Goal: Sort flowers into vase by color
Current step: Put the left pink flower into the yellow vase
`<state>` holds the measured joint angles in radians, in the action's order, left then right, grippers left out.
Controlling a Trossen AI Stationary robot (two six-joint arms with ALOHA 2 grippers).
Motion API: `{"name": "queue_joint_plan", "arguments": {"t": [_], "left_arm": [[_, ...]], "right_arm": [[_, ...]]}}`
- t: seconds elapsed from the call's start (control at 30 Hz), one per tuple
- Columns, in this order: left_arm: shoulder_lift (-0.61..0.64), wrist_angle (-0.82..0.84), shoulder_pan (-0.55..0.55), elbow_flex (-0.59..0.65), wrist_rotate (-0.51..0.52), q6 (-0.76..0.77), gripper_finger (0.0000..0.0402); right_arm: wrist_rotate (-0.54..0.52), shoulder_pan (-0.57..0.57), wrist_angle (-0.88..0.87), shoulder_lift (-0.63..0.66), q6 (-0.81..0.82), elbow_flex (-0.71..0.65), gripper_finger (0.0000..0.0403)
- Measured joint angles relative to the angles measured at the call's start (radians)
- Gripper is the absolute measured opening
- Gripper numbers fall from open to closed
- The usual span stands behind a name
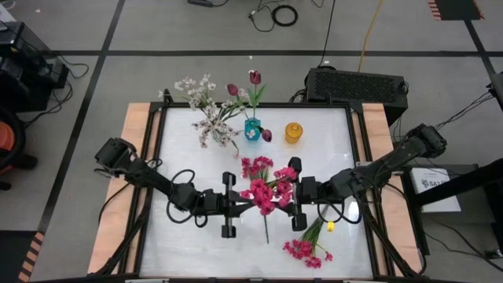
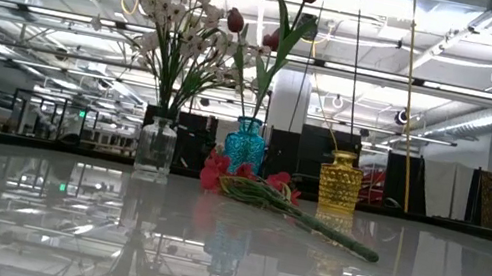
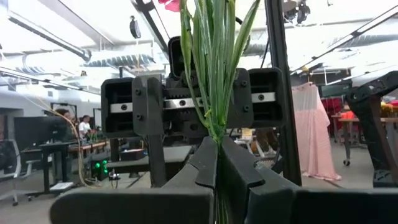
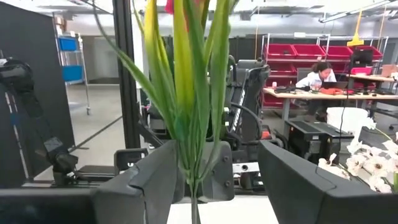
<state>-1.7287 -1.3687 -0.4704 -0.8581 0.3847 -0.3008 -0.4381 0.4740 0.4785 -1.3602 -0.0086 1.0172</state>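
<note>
Maroon tulips (image 1: 253, 82) in teal vase (image 1: 252, 130)

Grey floor (image 1: 196, 31) with black tape lines; red bins (image 4: 309, 51) behind.

Bright magenta clusters (image 1: 267, 187) on green stems over the glossy white table (image 1: 181, 141). More magenta (image 1: 305, 250) near the front edge. Towards the back edge: pale white blossoms (image 1: 198, 93), dark maroon tulips (image 1: 255, 77) in a teal vase (image 1: 252, 130), an amber-yellow vase (image 1: 293, 132).
</note>
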Motion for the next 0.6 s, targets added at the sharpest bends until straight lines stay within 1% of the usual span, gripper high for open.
{"name": "queue_joint_plan", "arguments": {"t": [0.07,0.17,0.3,0.43,0.53,0.6], "left_arm": [[0.000,-0.002,0.003,0.000,0.000,0.000,0.0010],[0.000,-0.015,0.012,0.000,-0.024,0.005,0.0010],[0.000,-0.032,0.025,0.000,-0.035,0.007,0.0010],[-0.008,-0.035,0.034,-0.001,-0.035,0.007,0.0010],[-0.023,-0.032,0.041,-0.001,-0.035,0.017,0.0010],[-0.033,-0.039,0.050,-0.001,-0.035,0.046,0.0010]], "right_arm": [[0.003,0.000,-0.001,0.000,0.000,0.000,0.0212],[0.047,-0.001,0.017,-0.013,-0.001,0.000,0.0212],[0.050,-0.001,0.041,-0.036,-0.010,0.000,0.0212],[0.048,-0.008,0.103,-0.053,-0.033,0.000,0.0208],[0.046,-0.010,0.129,-0.063,-0.038,0.000,0.0187],[0.047,-0.015,0.133,-0.067,-0.037,0.000,0.0158]]}}
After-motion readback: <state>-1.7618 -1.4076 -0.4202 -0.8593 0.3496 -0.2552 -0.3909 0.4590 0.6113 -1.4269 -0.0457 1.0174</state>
